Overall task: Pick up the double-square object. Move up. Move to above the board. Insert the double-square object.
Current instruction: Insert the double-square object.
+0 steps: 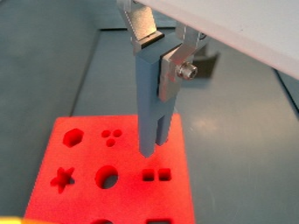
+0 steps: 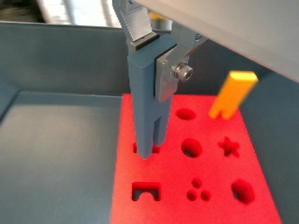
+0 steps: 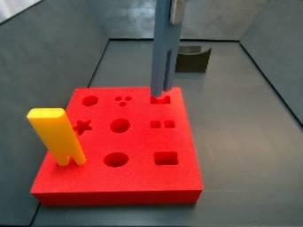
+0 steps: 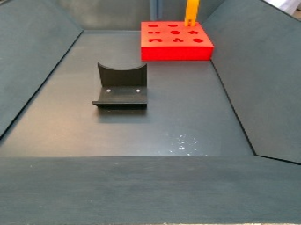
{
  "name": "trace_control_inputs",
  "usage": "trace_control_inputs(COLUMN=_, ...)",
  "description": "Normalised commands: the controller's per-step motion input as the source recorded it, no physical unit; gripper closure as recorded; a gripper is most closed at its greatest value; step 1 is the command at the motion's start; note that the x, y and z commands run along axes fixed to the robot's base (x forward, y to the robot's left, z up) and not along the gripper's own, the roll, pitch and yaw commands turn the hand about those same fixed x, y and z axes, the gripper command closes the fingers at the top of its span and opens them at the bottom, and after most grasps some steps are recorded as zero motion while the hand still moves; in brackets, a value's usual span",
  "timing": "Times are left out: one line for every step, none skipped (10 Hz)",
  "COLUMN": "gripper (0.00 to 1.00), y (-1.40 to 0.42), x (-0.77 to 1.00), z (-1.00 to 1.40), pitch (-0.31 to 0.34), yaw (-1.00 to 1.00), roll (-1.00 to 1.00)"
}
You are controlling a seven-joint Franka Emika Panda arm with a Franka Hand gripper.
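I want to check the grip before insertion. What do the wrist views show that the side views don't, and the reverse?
Only the wrist views: the gripper above the board, its silver fingers clamped on the upper part of the double-square object.

Only the side views: the whole board with every cut-out, and the fixture standing clearly on the floor, apart from the board.

Both: the double-square object upright, with its lower end above the board, and the yellow post standing in the board. Both show that the prongs have not entered.
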Motion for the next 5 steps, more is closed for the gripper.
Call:
trace_control_inputs(gripper=1.00, y=-0.02, x=0.00, z=-0.34, pitch=-0.049, yaw=-1.00, roll=-0.03)
trace_control_inputs(gripper=1.00, y=-0.02, x=0.00, z=-0.34, pitch=-0.047, yaw=-1.00, roll=-0.03)
trace_control_inputs(gripper=1.00, y=-0.02, x=0.00, z=-0.30, pitch=-0.051, yaw=-1.00, roll=-0.04)
trace_control_inputs(gripper=1.00, y=-0.04, x=0.00, z=-0.17, pitch=-0.069, yaw=-1.00, roll=-0.09)
trace_control_inputs(gripper=1.00, y=-0.07, x=0.04, z=-0.15, pitch=-0.060, yaw=-0.95, roll=-0.09)
